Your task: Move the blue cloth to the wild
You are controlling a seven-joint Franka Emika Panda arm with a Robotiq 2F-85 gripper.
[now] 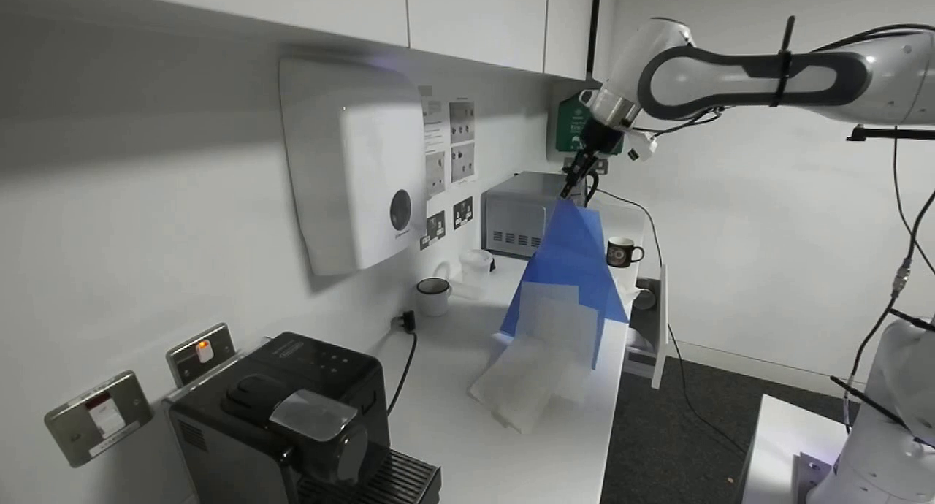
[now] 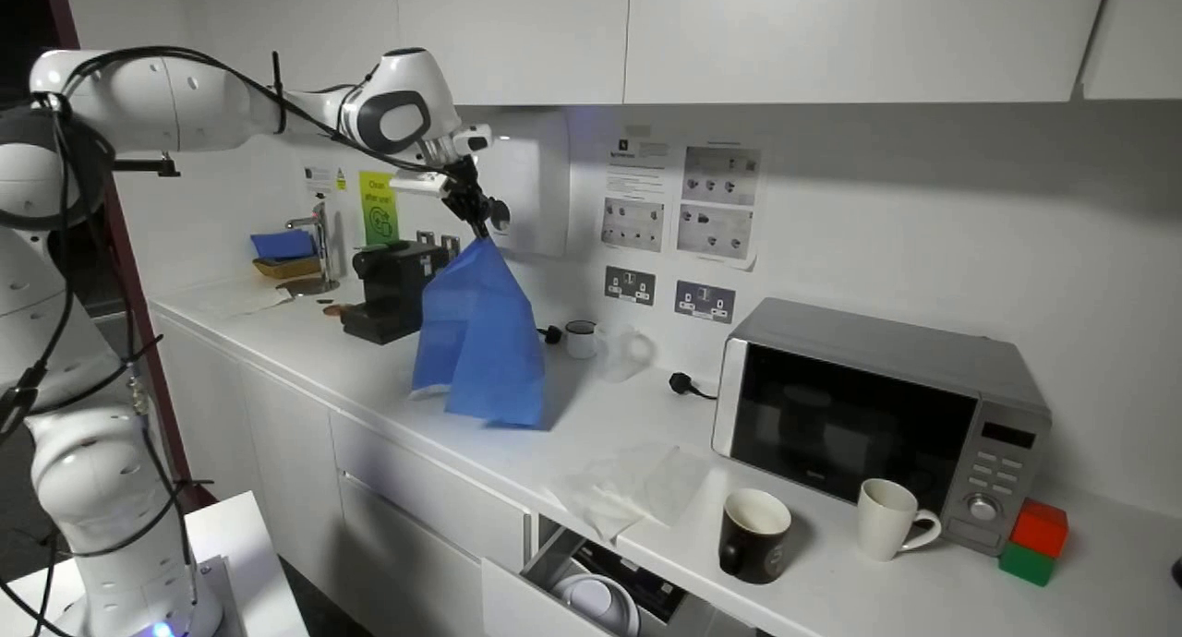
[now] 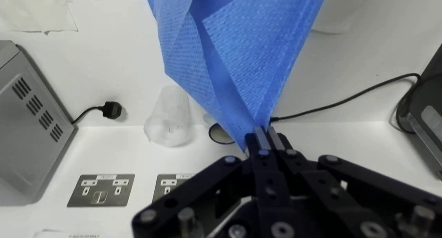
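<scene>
The blue cloth (image 1: 566, 248) hangs from my gripper (image 1: 566, 193) over the white counter, bunched at the top and spreading downward. It also hangs so in an exterior view (image 2: 489, 332); my gripper (image 2: 481, 234) pinches it by its top end. In the wrist view the cloth (image 3: 248, 51) runs from the fingertips (image 3: 266, 132) to the picture's top edge, with folds. The fingers are close together on it. I cannot tell whether its lower edge touches the counter. White crinkled sheets (image 1: 533, 380) lie in front of its lower part in an exterior view.
A coffee machine (image 1: 292, 416), a microwave (image 2: 877, 406), a white mug (image 2: 888, 519), a black mug (image 2: 755, 535) and a clear jug (image 3: 171, 120) stand on the counter. Another white sheet (image 2: 637, 485) lies near an open drawer (image 2: 545, 591). Cupboards (image 2: 739, 37) hang above.
</scene>
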